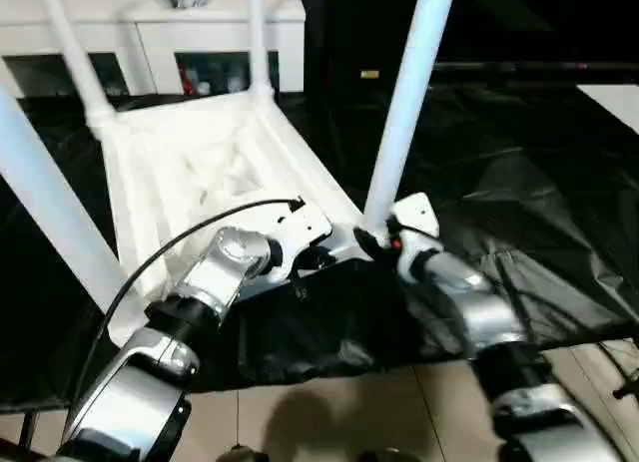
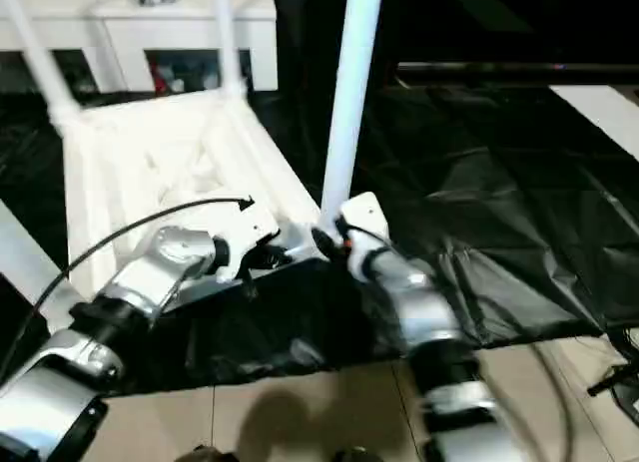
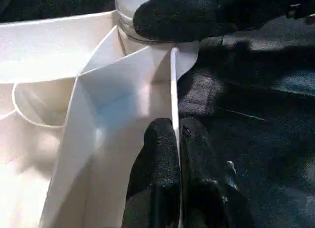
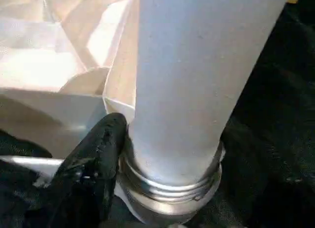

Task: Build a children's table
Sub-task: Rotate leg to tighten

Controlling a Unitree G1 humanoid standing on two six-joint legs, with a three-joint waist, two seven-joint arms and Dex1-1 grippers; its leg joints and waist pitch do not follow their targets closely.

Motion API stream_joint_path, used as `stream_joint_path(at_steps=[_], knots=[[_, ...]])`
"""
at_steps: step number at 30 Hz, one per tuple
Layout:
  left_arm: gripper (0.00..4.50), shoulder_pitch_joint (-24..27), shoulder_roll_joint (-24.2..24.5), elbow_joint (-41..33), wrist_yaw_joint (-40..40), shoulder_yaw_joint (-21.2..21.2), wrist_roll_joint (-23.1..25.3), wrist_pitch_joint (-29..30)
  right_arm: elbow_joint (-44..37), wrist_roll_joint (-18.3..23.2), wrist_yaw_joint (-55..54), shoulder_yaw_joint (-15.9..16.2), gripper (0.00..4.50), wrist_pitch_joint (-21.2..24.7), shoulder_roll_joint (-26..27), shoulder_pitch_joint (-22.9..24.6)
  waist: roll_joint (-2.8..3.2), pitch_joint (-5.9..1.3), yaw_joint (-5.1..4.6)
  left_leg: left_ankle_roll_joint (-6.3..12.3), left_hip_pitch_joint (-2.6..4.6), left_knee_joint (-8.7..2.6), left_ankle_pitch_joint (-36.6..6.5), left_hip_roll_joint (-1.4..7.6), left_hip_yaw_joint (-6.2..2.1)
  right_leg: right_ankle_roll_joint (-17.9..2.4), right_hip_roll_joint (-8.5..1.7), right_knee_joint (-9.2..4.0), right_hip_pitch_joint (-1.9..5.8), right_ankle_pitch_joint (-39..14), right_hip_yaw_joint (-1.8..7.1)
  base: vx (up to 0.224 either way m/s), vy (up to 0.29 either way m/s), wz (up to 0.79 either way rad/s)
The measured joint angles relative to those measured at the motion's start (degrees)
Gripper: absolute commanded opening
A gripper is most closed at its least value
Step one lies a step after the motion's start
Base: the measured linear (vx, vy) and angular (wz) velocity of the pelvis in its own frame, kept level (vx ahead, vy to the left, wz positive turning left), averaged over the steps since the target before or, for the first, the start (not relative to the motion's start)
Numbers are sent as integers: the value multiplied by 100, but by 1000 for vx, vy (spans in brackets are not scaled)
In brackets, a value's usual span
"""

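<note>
Lying upside down on the black-covered work table (image 1: pixel 519 203), the tabletop (image 1: pixel 190 173) has legs standing in its corners. Left gripper (image 3: pixel 178 139) pinches the tabletop's thin side wall; right gripper (image 1: pixel 377 244) clasps the near-right leg (image 1: pixel 404 103) at its threaded base

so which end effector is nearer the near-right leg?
Right. The right end effector grips the leg at its base; the left end effector pinches the tabletop rim beside it.
</note>
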Motion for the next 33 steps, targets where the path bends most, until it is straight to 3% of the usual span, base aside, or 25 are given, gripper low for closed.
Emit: stream_joint_path(at_steps=[3,8,12,21,27,33], knots=[[0,20,105,6,-178,2,-4,-197,-115,114,334,-36,375,25,-73,45,8,1,-2,0,0,-6,0,0,-1,-1,1,-6,-3,1,-2,0,0,0],[0,278,444,-306,-820,1,-86,-578,-658,115,1602,417,393,8,-765,261,16,-1,50,0,-7,-8,0,0,4,-23,1,-2,-6,55,4,0,0,0],[0,547,594,-733,-1495,30,-420,-623,-1017,288,2678,613,393,-53,-1281,263,22,-5,195,0,-11,-12,0,6,22,-25,-3,41,-8,71,15,26,-9,5],[0,766,984,-1013,-2584,44,-720,-705,-1328,617,4782,1012,393,42,-2181,279,14,-3,354,12,-32,-13,-7,16,37,-19,-1,44,-23,35,12,6,-1,0],[0,818,1137,-1076,-2757,-37,-717,-834,-1158,644,5150,1137,393,-14,-2191,192,9,0,350,11,-28,-7,-6,16,42,-25,-4,48,-19,39,18,0,0,0],[0,830,1149,-1076,-2785,-53,-644,-981,-1100,611,5210,1161,344,-43,-2194,162,4,1,354,11,-28,-7,-6,16,45,-11,-4,48,-7,31,21,0,0,0]])
